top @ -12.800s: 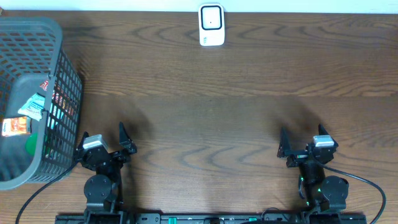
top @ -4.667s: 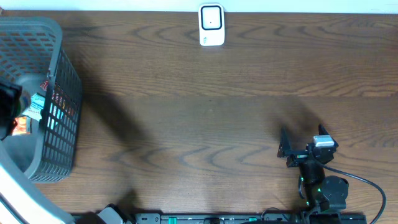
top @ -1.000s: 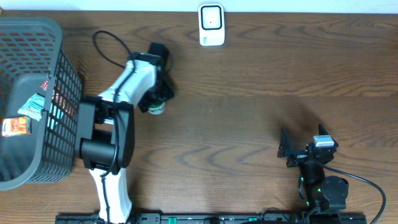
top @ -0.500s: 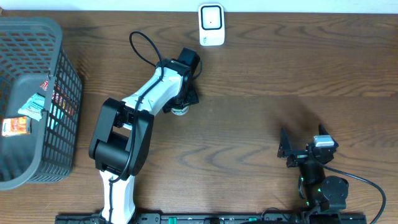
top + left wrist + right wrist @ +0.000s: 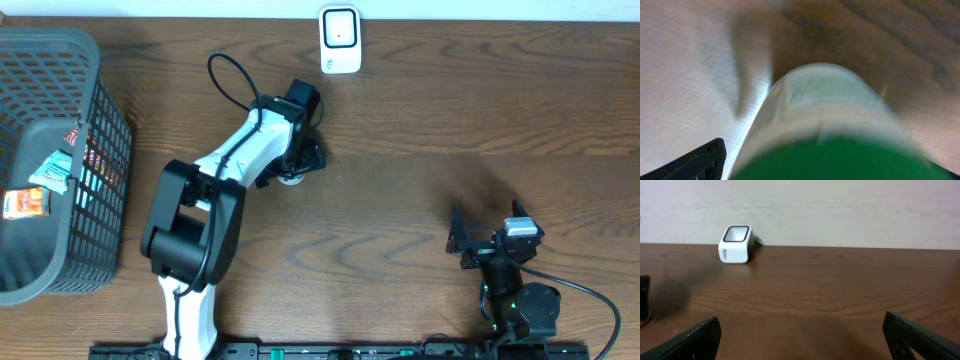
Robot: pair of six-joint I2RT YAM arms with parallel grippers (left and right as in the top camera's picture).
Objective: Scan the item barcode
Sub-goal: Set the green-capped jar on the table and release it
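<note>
Overhead view first: the left arm (image 5: pixel 235 150) is stretched out toward the far middle of the tabletop (image 5: pixel 400 190), with its black cable (image 5: pixel 222 78) looping beside it. The left jaws sit right over the bottle (image 5: pixel 291 177), which shows as a small white patch under the wrist. The bottle is to the near left of the scanner (image 5: pixel 340 40), close to it but apart, with bare wood between the two. That scanner is white with a dark window, and it stands at the far edge, about mid-table.

Over to the left wrist view, and the bottle fills the lower middle of the frame. It has a white body and a green band at the camera end, all of it blurred. One black finger (image 5: pixel 690 165) pokes in at the low left corner, just beside the bottle. The left jaws are open and do not grip the bottle, and the bottle rests on the wood.

Near right, the right jaws are spread wide with nothing between them. The right wrist view has a finger (image 5: pixel 690 340) low in each corner and the scanner far off to the left.

Far left sits the grey basket (image 5: pixel 105 110) with packets (image 5: pixel 45 180) inside, one orange and one pale blue
</note>
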